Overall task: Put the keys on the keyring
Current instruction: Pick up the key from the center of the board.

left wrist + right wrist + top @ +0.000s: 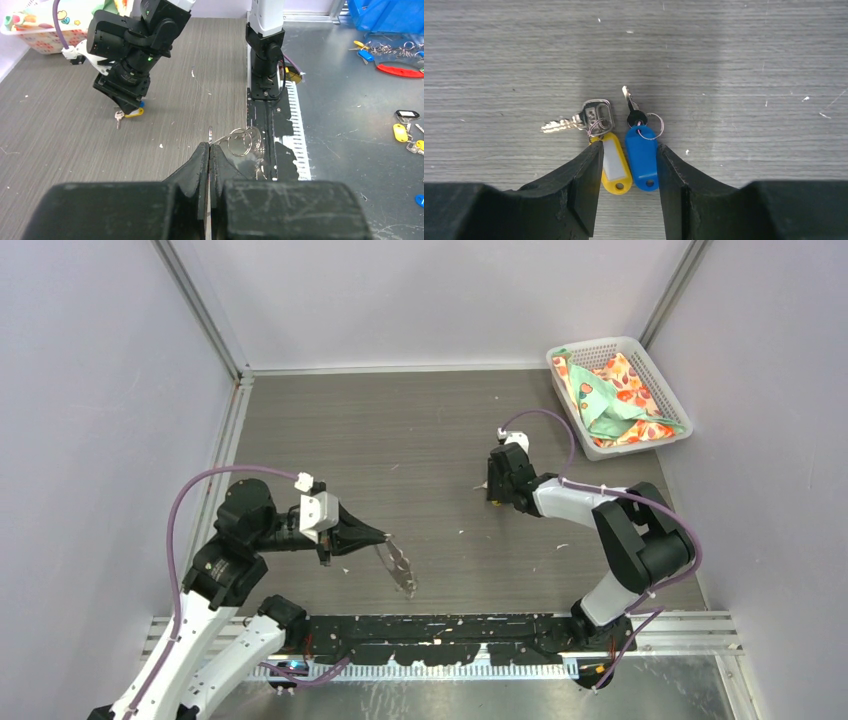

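- Keys [614, 160], one yellow-tagged and one blue-tagged, lie side by side on the table [749, 60].
- Right gripper [629, 146] has its jaws spread around them, a finger right beside each tag.
- Keyring [243, 140] dangles from the left gripper [209, 146], which is clamped on it, well apart from the keys.

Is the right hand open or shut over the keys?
Open: the right hand has its fingers apart, with the yellow tag and blue tag on the table between them.
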Controlling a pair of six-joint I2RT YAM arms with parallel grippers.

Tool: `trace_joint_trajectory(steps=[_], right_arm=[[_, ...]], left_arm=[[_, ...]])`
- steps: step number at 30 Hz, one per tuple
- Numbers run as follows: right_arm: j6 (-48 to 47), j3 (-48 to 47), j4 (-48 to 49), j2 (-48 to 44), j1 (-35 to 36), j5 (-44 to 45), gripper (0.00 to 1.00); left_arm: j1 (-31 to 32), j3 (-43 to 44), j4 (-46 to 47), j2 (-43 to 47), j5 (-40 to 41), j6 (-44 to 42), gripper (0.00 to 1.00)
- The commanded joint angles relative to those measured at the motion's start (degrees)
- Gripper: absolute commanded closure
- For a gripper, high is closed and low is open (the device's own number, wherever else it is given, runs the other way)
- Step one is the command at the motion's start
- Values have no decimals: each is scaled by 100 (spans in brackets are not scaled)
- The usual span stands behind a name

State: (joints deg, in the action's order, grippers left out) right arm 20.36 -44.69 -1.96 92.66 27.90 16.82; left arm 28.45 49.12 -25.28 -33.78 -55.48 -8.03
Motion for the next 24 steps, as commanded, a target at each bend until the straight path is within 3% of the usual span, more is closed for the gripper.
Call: trace_joint_trajectory(steps=[1, 9, 18, 24], right_arm=[[160, -193, 538, 1, 20, -48, 52], [161, -373, 387, -35, 22, 51, 56], [342, -604, 318, 247, 28, -341, 68], [658, -585, 67, 209, 30, -423, 68]], left_arm=[[12, 27, 49, 37, -67, -103, 100], [12, 1, 63, 99, -70, -113, 100], [11, -21, 60, 122, -22, -169, 100], [12, 18, -42, 140, 28, -282, 100]])
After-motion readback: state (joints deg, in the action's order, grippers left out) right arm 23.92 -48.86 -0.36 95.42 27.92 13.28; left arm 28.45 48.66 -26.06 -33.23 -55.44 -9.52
